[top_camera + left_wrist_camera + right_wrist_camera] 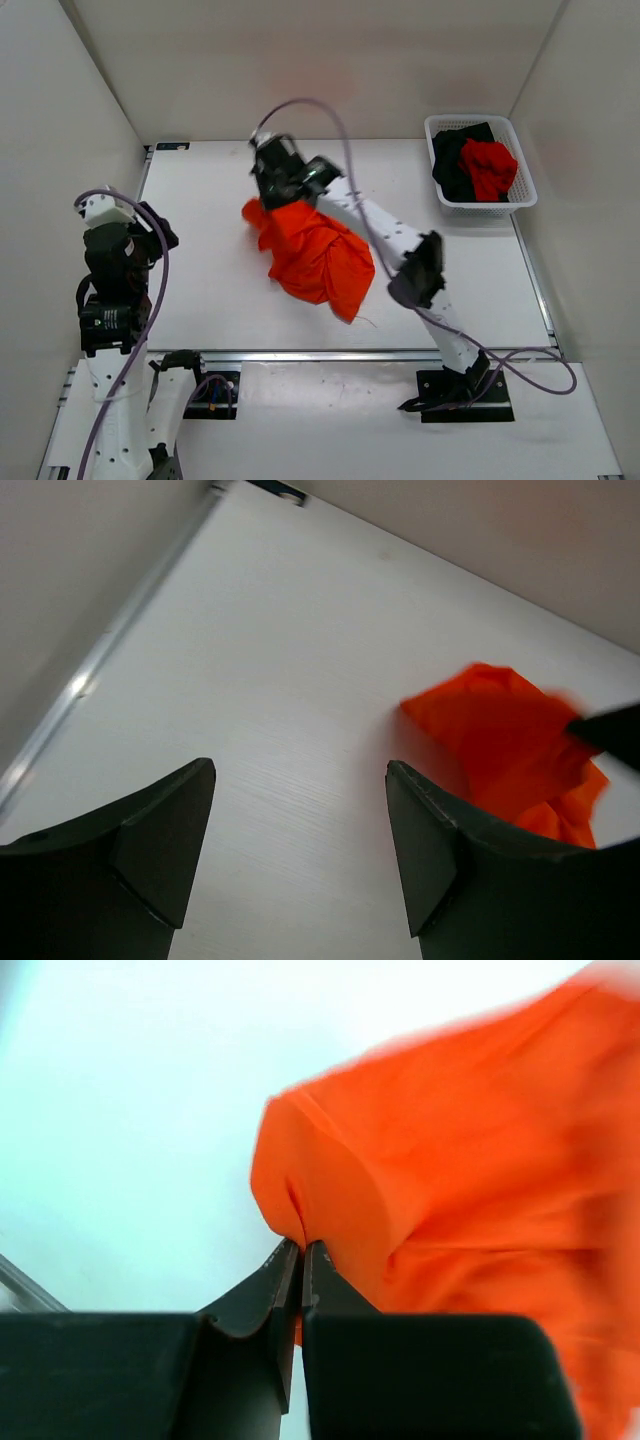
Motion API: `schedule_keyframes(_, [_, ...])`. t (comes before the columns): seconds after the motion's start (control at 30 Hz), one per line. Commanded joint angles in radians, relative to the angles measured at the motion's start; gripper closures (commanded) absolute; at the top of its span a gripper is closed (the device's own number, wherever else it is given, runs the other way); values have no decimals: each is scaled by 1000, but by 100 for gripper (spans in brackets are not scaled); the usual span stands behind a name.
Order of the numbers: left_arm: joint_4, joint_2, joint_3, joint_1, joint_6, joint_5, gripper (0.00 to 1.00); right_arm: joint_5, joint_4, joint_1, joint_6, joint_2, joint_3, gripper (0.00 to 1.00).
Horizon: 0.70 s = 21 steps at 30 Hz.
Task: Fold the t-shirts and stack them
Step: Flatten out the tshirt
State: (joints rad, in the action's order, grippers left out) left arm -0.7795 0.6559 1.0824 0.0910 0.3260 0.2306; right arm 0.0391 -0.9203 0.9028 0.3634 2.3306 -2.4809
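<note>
Orange t-shirt (pixel 315 250) out near the middle of the tabletop (pixel 210 290), all bunched up in a heap, not flat and not folded. Pinched at its far left corner by the right end effector (pixel 268 200), shut tight on a small fold of the cloth, as seen up close from the right wrist. Left end effector (pixel 152 228) off by the left edge, spread wide, holding nothing, well apart from the cloth. Black t-shirt (pixel 455 160) and red t-shirt (pixel 490 168) crumpled together in the white basket (pixel 480 208) at the far right corner, with nothing touching them. No folded shirt and no stack anywhere in sight. Looks like the very start of the job. Left to do, most likely: spread the orange one flat, fold it, then take out the other two, fold them too, and pile all three up.
</note>
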Motion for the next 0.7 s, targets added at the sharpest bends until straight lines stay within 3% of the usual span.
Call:
schedule_keyframes(0.0, [57,36,4,-39,-97,-351,20,99,200,-33,-76,-342,50,100])
schedule_keyframes(0.1, [98,74,-67,-114,-110,-592,17,166,104,-80,-98,-437,17,100])
schedule_keyframes(0.2, [118,139,-130,-196,-130,-715,15,249,40,-97,-133,-560,101,100])
schedule_keyframes(0.3, [120,212,-138,-313,-188,-662,11,233,96,-168,-107,-738,360,100])
schedule_keyframes(0.47, [59,364,-35,-585,-356,-430,9,145,283,-326,-15,-1035,810,100])
schedule_keyframes(0.53, [39,431,-9,-710,-433,-363,9,73,304,-376,17,-1077,877,100])
schedule_keyframes(0.6, [25,531,19,-750,-465,-353,6,42,320,-415,14,-1109,927,100])
schedule_keyframes(0.67, [20,608,42,-717,-507,-430,1,21,324,-423,11,-1116,947,100])
